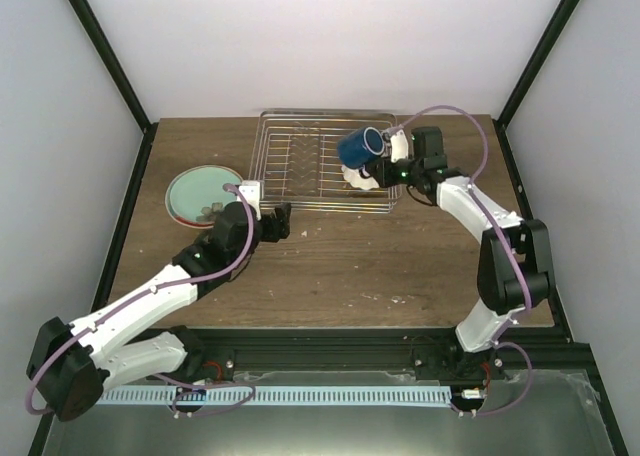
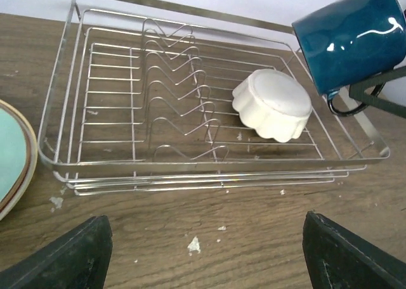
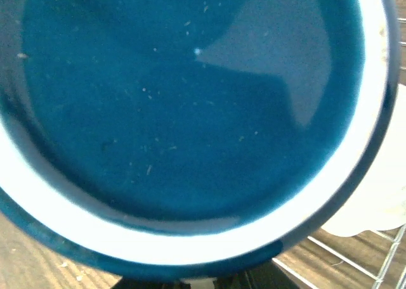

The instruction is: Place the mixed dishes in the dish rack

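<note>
The silver wire dish rack [image 1: 300, 156] stands at the back middle of the table and shows in the left wrist view [image 2: 209, 165]. A small white scalloped dish [image 1: 358, 179] lies upside down in its right part [image 2: 273, 105]. My right gripper [image 1: 386, 154] is shut on the dark blue mug [image 1: 358, 146] and holds it tilted above the rack's right side [image 2: 349, 38]. The mug's underside [image 3: 177, 111] fills the right wrist view and hides the fingers. A pale-green plate [image 1: 203, 195] with a reddish rim lies left of the rack [image 2: 9, 156]. My left gripper [image 1: 283, 221] is open and empty [image 2: 206, 251] just in front of the rack.
Small white crumbs [image 2: 193, 243] lie on the wooden table in front of the rack. The black frame posts [image 1: 120, 76] and white walls close the table in at the sides and back. The white dish's edge shows at the right of the right wrist view [image 3: 374, 213].
</note>
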